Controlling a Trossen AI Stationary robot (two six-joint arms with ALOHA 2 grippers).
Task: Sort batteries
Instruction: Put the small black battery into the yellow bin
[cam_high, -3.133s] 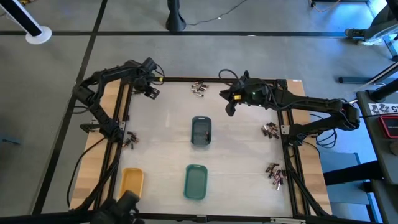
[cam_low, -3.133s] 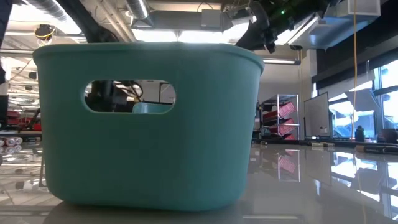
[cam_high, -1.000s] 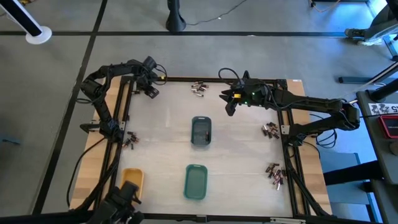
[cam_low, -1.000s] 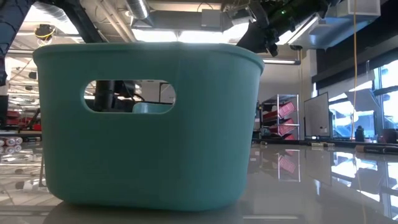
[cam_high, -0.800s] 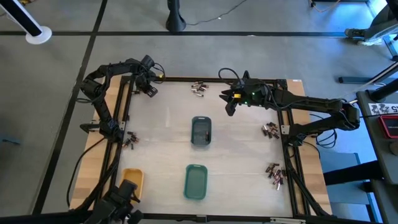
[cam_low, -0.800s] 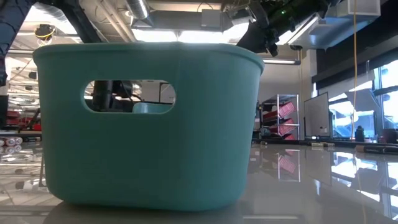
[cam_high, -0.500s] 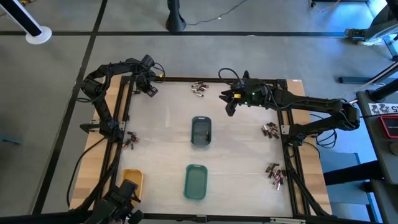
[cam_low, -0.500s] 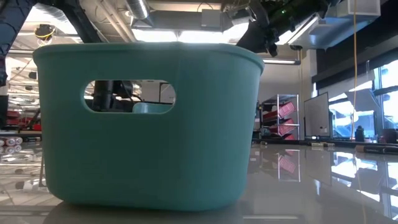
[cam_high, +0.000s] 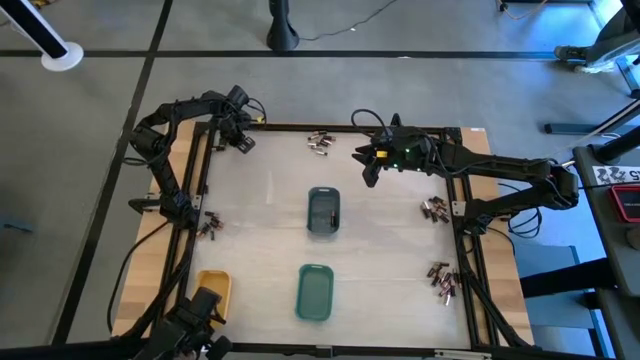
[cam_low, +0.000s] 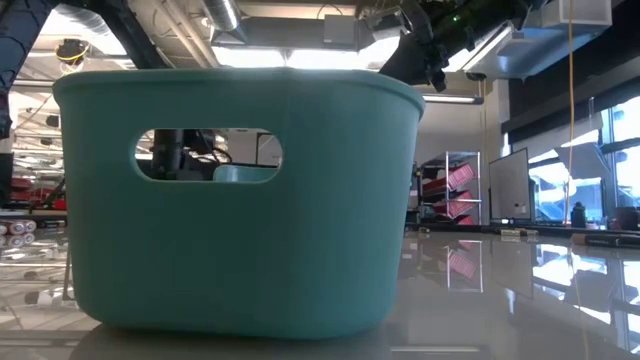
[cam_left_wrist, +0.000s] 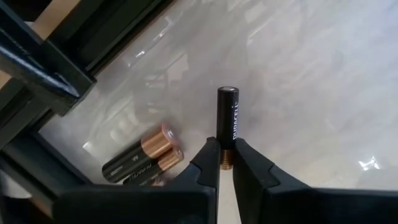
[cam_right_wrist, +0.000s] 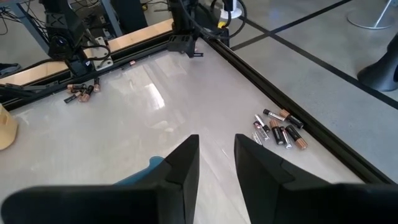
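Note:
In the left wrist view my left gripper (cam_left_wrist: 226, 163) is shut on one black-and-copper battery (cam_left_wrist: 227, 121). It stands at the table's far left corner (cam_high: 243, 143). Two more batteries (cam_left_wrist: 140, 158) lie beside it on the table. My right gripper (cam_right_wrist: 216, 155) hovers open over the far middle of the table (cam_high: 368, 172), with nothing between its fingers. Other heaps of batteries lie at the far middle (cam_high: 319, 143), the left edge (cam_high: 208, 225) and the right edge (cam_high: 434, 209). My left gripper pinches the battery's copper end (cam_left_wrist: 227, 157) between its two fingertips, coming from above and pointing down. The black body and silvery cap (cam_left_wrist: 227, 91) reach out beyond the fingertips. I cannot tell whether the battery is lifted clear or lies on the table.
A grey-blue tray (cam_high: 323, 211) stands mid-table, with a green tray (cam_high: 314, 292) nearer and a yellow tray (cam_high: 211, 292) at the near left. More batteries (cam_high: 443, 281) lie at the near right. The green tray (cam_low: 240, 200) fills the low view. A dark frame (cam_high: 300, 128) edges the table.

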